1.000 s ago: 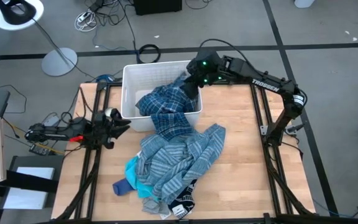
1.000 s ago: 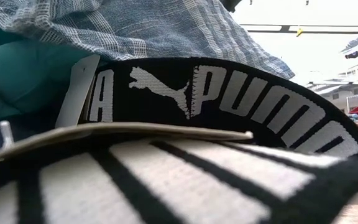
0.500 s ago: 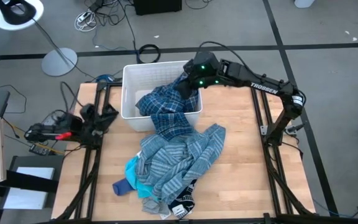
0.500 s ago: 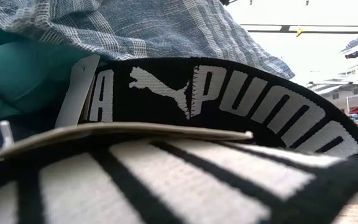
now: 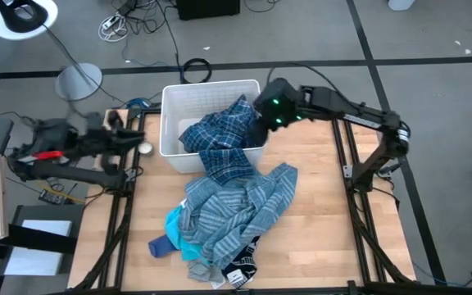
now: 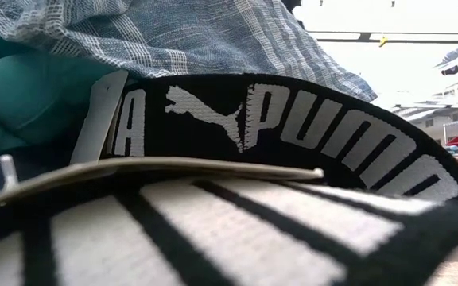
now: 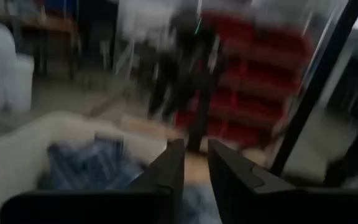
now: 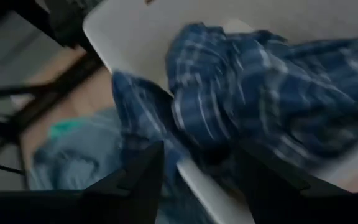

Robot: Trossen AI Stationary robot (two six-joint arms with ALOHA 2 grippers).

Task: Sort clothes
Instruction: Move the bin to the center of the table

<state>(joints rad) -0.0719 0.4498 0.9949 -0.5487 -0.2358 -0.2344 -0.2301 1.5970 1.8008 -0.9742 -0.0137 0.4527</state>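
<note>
The navy plaid shirt (image 5: 224,135) lies in the white bin (image 5: 170,102) and hangs over its near wall onto the table. My right gripper (image 5: 260,129) is open at the bin's right wall, beside the shirt (image 8: 253,81); I cannot tell whether it touches it. The blue-grey striped shirt (image 5: 236,205), the turquoise top (image 5: 183,236), the blue sock (image 5: 161,246) and a dark piece with white letters (image 6: 293,119) lie heaped at the table's near middle. My left gripper (image 5: 140,136) is left of the bin, off the table, its fingers (image 7: 176,168) almost together and empty.
The bin's rim (image 8: 197,180) runs below my right gripper's fingers. Bare wood (image 5: 318,180) shows right of the heap. The dark lettered piece and a card tag (image 6: 102,111) fill the low view. Lamp stands and cables lie on the floor beyond the table.
My left arm has lifted and swung its gripper from the table's left edge toward the far left. My right gripper has moved a little toward the table's near side, staying at the bin's right wall. The shirt has stayed in the bin.
</note>
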